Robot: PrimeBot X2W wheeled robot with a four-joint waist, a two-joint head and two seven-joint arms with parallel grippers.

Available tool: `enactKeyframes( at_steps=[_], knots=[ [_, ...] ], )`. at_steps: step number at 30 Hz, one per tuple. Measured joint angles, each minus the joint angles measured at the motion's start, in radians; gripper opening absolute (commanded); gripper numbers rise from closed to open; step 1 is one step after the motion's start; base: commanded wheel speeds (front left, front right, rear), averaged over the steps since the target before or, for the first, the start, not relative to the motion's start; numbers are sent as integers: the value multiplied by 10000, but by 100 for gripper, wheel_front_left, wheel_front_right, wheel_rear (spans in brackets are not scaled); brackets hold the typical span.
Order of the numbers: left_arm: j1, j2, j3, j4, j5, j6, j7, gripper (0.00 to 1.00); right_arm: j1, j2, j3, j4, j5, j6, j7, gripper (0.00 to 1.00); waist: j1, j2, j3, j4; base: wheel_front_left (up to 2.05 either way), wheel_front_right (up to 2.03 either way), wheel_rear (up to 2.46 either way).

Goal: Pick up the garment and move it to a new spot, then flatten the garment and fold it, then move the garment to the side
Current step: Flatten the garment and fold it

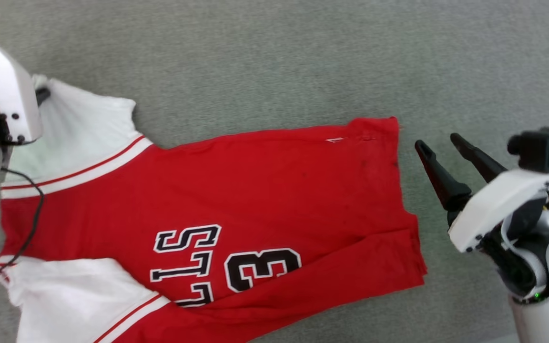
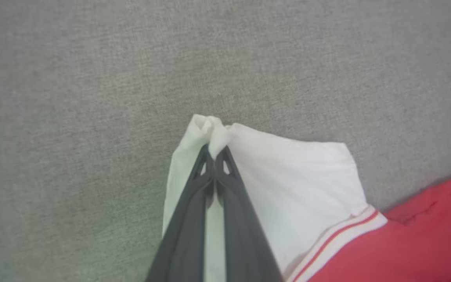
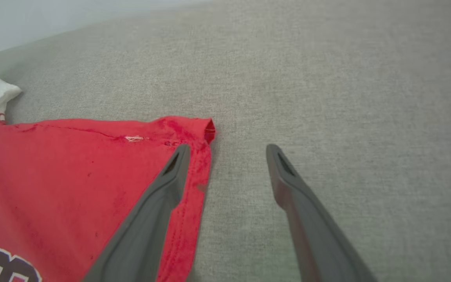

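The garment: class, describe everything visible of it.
The garment is a soft-looking red jersey T-shirt with white short sleeves, red-white striped trim and black, white-outlined letters and a "3". It lies spread, slightly creased, on grey fabric, sleeves toward the robot's left, hem toward its right. The shut left tool pinches a bunched corner of one white sleeve; the open right tool stands beside the hem, not gripping it.

- My left gripper (image 2: 214, 150) has its two dark fingers (image 2: 188, 219) pressed together, the tips pinching a bunched white corner of the garment (image 2: 288, 184).
- My left wrist (image 1: 5, 85), in its pale shell, sits at the far left of the head view.
- My right gripper (image 1: 437, 140) is spread wide and holds nothing, pointing up and leftward there.
- My right wrist (image 1: 498, 200) sits low at the right, tilted.
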Motion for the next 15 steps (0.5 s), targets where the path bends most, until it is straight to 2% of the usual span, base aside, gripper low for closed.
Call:
enactKeyframes(
  at_steps=[4,12,15],
  knots=[
    [-257,-155,-63,-531,159,-107,-276,0,-779,-405,98,627,454,0,1371,100,0,0,-3,425,0,0,0],
    [-418,-558,-67,-1344,65,-280,-721,0,-2290,-894,468,1983,872,2,2901,100,0,0,303,1206,0,0,0],
    [-393,-539,-23,-1384,48,-313,-849,0,-2723,-1014,594,2537,911,2,3463,100,0,0,407,1394,0,0,0]
  ],
)
